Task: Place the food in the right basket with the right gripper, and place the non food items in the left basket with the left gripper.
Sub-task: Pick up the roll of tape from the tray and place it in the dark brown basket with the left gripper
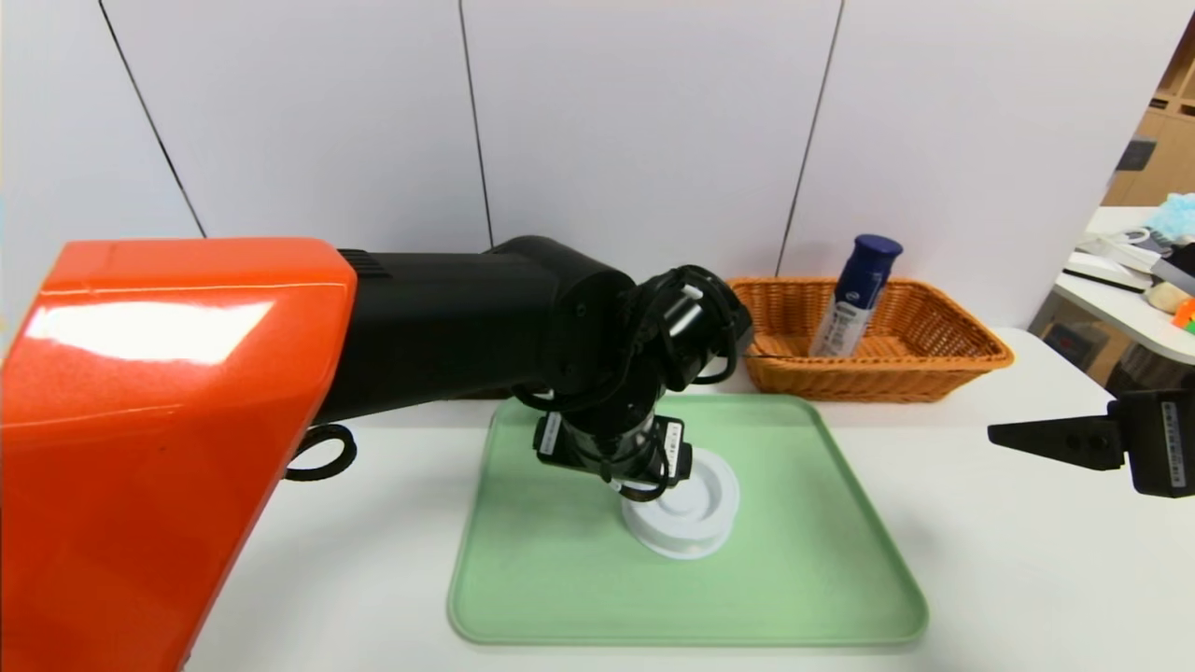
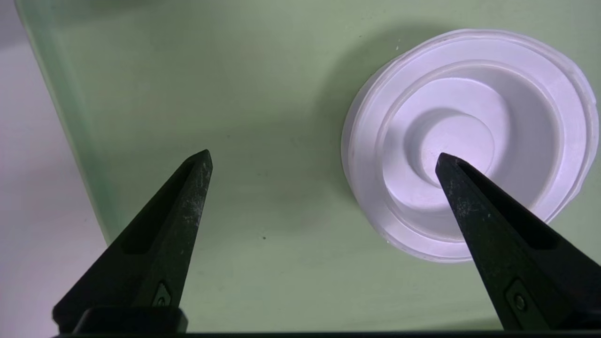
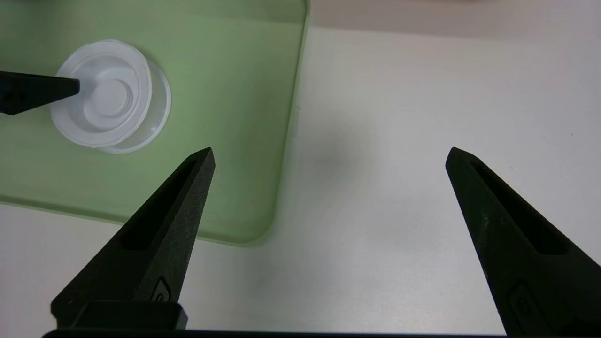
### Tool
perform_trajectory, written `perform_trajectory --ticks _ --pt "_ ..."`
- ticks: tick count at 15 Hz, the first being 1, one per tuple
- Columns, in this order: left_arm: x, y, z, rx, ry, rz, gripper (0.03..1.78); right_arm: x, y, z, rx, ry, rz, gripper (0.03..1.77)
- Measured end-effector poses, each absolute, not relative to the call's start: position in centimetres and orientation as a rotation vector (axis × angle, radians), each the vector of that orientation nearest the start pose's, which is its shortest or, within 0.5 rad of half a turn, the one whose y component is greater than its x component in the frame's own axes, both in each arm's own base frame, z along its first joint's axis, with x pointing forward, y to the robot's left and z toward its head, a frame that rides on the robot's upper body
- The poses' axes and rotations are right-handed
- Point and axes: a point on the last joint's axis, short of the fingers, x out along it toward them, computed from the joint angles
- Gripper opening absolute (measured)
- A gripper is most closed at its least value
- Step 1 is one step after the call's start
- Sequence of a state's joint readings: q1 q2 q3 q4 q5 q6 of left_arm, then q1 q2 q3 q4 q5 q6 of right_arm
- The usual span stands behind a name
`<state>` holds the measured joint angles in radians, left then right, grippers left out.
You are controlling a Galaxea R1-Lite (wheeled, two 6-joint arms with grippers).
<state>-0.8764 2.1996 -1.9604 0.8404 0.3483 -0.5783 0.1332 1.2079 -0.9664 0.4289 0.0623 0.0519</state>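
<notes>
On the robot's left, the big arm with its glossy orange shell (image 1: 140, 411) is reaching in across the white table (image 1: 980, 560) and bending down over the green tray (image 1: 803, 560), which is lying at the middle of the tabletop. The left gripper (image 2: 324, 159) is hanging low over the tray with its two pointed fingers (image 2: 188, 197) spread wide apart, holding nothing; in the left wrist view one fingertip is sitting over the central hollow of the white round container (image 1: 686, 509), while the other is hovering over bare tray beside it. Whether that tip is actually touching the plastic is not something the pictures are settling. The container, flat and ringed, is resting on the tray a little past its centre. The left basket is not showing in any view. Farther back and to the right, the right basket (image 1: 934, 345) is standing on the table against the wall panels, just behind the tray's far right corner, and the bottle (image 1: 854, 299) with the dark blue cap is leaning inside it. At the far right, the right gripper (image 3: 328, 157) is hovering over bare table beside the tray's right edge, its fingers standing wide apart and empty.
</notes>
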Motion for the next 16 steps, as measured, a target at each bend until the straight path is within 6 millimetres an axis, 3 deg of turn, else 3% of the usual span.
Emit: perform_trajectory --ticks 7,16 --pt "28.0 -31.3 16.8 0.119 1.003 -0.170 1.69 15.8 2.3 25.0 0.026 0.668 0.171 1.70" --pt "28.3 -31.4 16.2 0.123 1.010 -0.163 1.69 16.0 2.3 25.1 0.031 0.666 0.186 1.70"
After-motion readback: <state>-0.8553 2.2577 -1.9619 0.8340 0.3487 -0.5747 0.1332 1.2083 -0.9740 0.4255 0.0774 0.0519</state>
